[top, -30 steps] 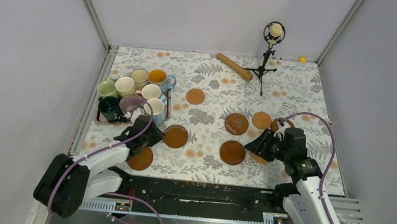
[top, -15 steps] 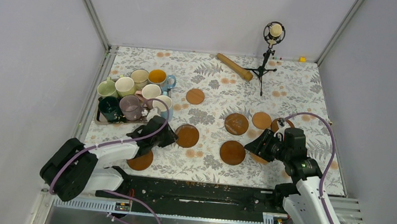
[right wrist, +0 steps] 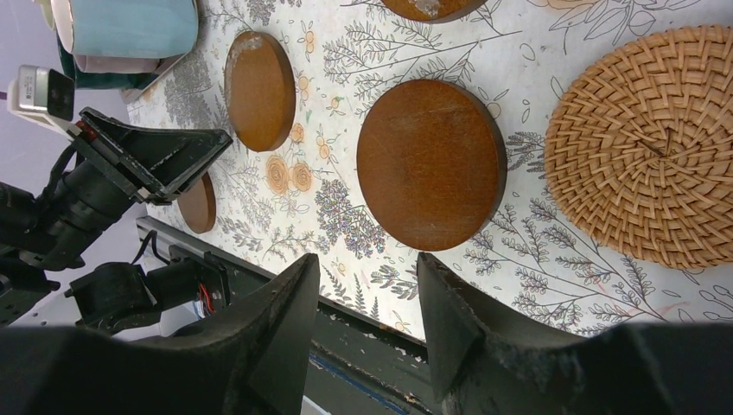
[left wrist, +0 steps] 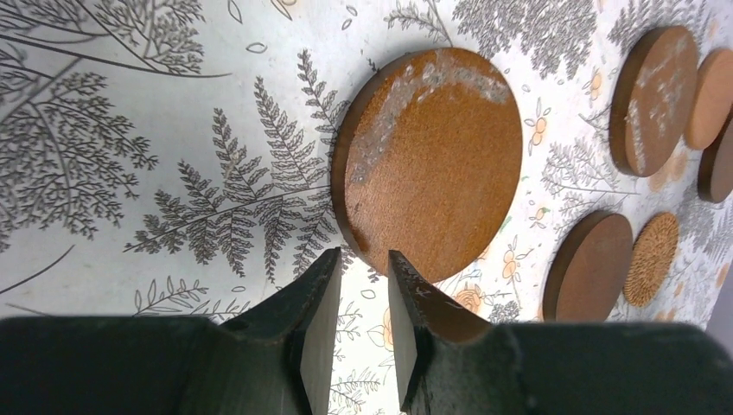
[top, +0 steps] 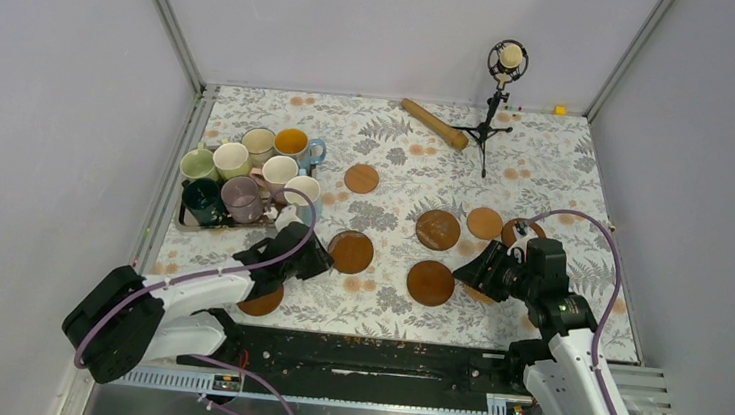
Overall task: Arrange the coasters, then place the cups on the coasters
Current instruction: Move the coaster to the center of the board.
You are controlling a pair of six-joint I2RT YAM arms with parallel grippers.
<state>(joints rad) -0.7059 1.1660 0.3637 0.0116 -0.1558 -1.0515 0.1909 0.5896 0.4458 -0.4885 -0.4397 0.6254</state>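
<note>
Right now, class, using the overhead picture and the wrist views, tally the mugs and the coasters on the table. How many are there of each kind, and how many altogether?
Mugs: 8, all grouped in the tray
Coasters: 8, two of them partly hidden by the right arm in the overhead view
Total: 16

Left pincer and coaster farther right
</note>
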